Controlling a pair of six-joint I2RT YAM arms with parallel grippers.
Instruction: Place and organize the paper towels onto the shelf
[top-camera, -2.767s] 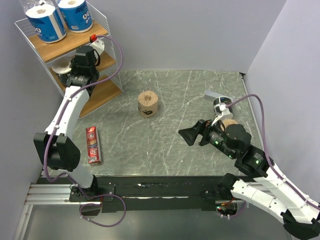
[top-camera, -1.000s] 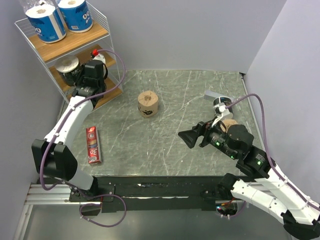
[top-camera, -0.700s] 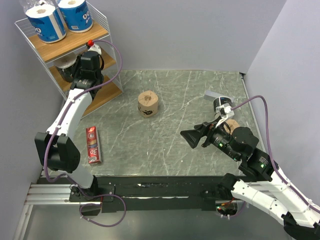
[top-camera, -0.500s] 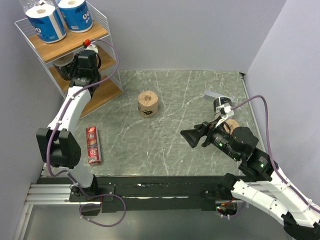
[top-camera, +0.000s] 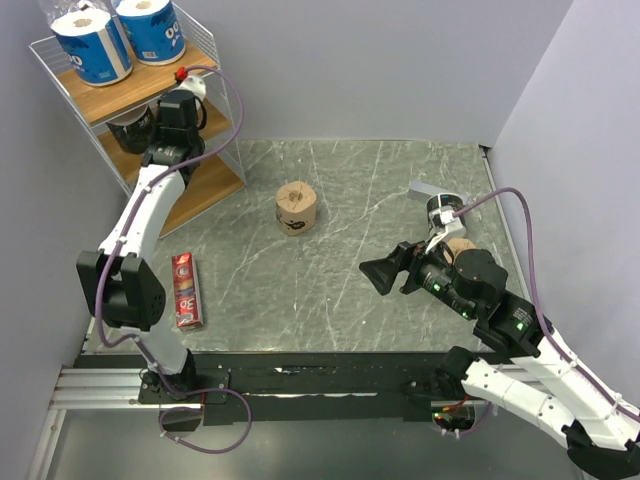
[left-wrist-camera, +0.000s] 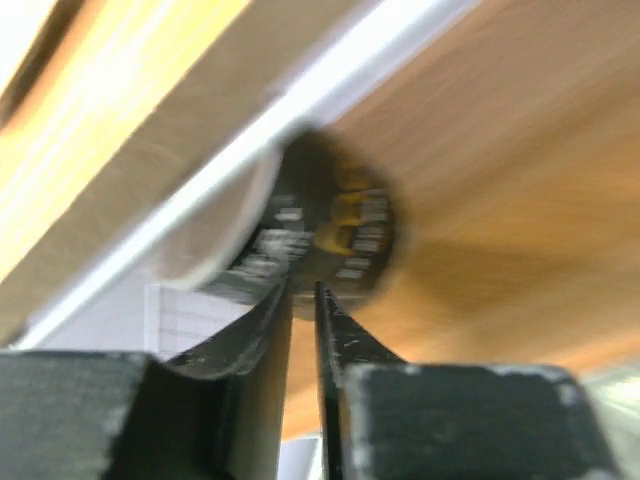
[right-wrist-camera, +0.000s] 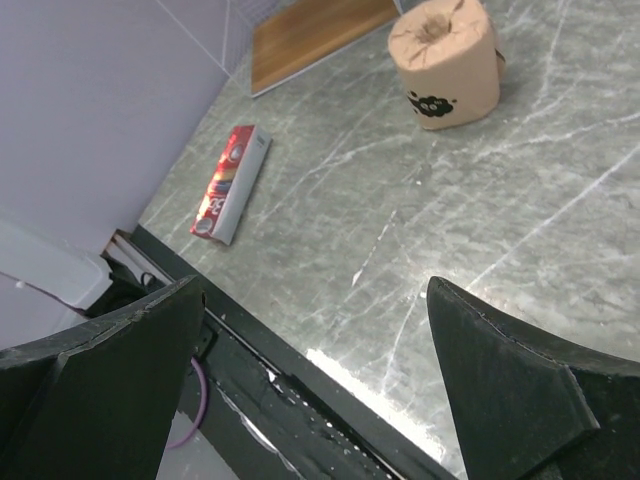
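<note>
Risk of toppling black-wrapped roll (left-wrist-camera: 335, 230) on middle board of shelf (top-camera: 150, 86), upper left, by poking with clenched left jaws; right jaws splayed, empty.

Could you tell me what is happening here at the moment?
The left gripper, shut, reaches into the middle tier of the white wire shelf, its fingertips at a black-wrapped paper towel roll; whether it pinches the wrapper is unclear. Two blue-wrapped rolls stand on the top tier. The right gripper hangs open and empty over the table, where a tan roll waits in the middle.
</note>
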